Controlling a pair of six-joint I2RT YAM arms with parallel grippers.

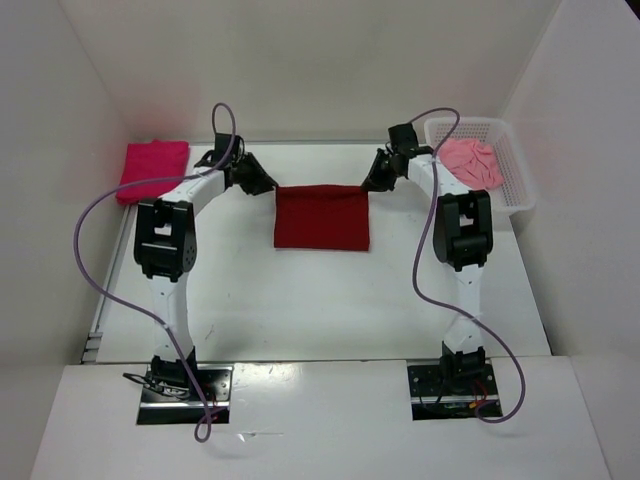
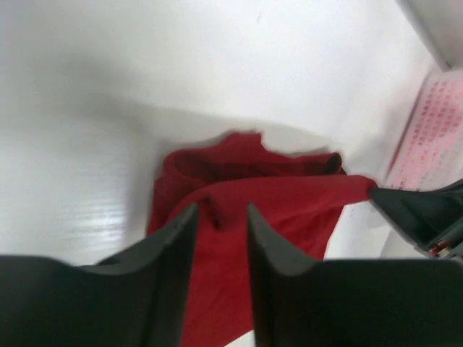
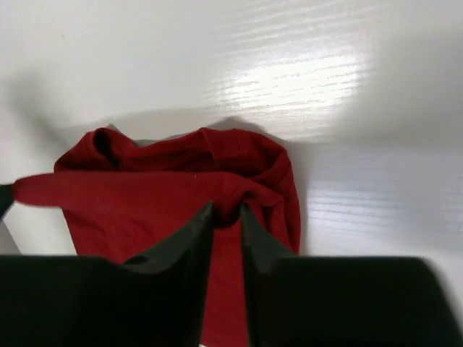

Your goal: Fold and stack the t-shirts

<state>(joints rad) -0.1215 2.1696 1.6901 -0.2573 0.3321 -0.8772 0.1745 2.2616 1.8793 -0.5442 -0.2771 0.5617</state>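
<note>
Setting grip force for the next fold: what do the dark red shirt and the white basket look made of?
The dark red shirt looks like soft matte cloth, probably a cotton-type knit: it sags into rounded folds without shine. The white basket looks like rigid plastic, by its moulded mesh walls.

Boxed in by plain white walls: back wall [image 1: 320, 60], left wall [image 1: 45, 200], right wall [image 1: 590, 110]. Below, a glossy white tabletop [image 1: 320, 300], faintly grained, with a few small marks toward the front. Bright overhead glare [image 3: 304, 79] on its surface, soft shadows alongside. Nearest the camera, a matte white ledge [image 1: 320, 430].
</note>
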